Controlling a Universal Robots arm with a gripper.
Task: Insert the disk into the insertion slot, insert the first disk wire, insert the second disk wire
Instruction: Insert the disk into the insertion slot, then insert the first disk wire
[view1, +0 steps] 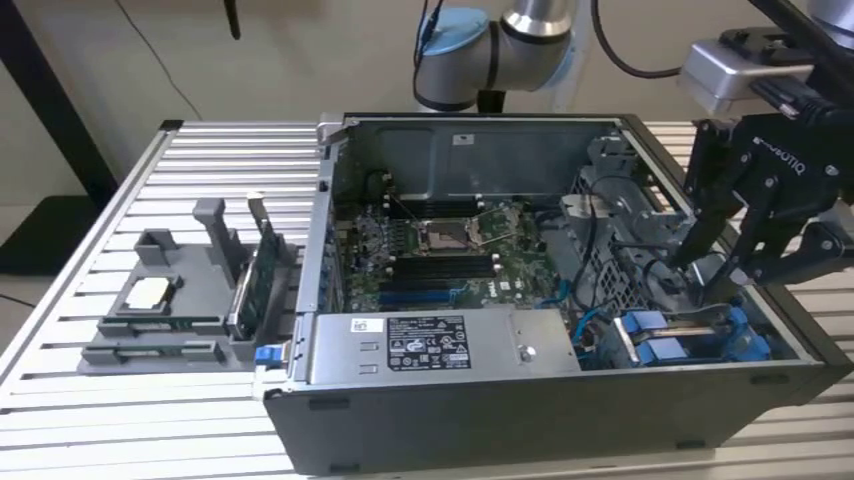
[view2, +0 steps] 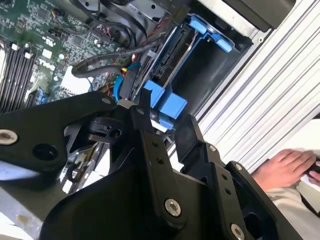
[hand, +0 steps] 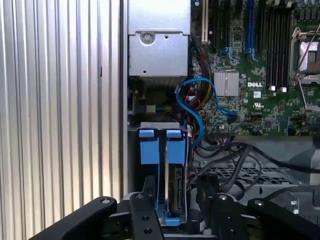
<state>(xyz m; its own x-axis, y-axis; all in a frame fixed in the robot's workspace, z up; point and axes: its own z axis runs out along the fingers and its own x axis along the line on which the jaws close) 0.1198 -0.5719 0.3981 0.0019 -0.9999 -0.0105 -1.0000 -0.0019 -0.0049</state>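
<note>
The slatted metal tabletop (view1: 160, 420) carries an open computer case (view1: 534, 420), and the gripper (view1: 705, 288) reaches down into the corner of it at the exterior view's right. The grey power-supply box (view1: 414, 345) and the green motherboard (view1: 441, 250) lie well away from the fingers (hand: 149, 187), deeper in the case.

The insertion slot (hand: 131, 165) is a dark grey metal bay with blue plastic fittings, and it sits directly under the fingers. The fingers stand apart, one on each side of the slot's contents, clamped on nothing that the views show.

The disk (hand: 176, 192) stands on edge inside the slot and lies between the two fingers. In the first wrist view it is nearer one of them, and a clear gap separates it from the other. Edge-on, it shows as a thin silver-grey slab with a darker connector side, framed by a bright blue carrier (hand: 175, 147) that runs from beyond the fingertips down to a small blue tab between them. A second blue fitting (hand: 149, 150) stands just beside the carrier, in line with the nearer finger.

A blue cable (hand: 216, 97) loops over the motherboard beyond the fingertips, and black cables (hand: 225, 155) bunch up near the farther finger. In the second wrist view a person's hand (view2: 285, 165) rests outside the case, behind the gripper body.
</note>
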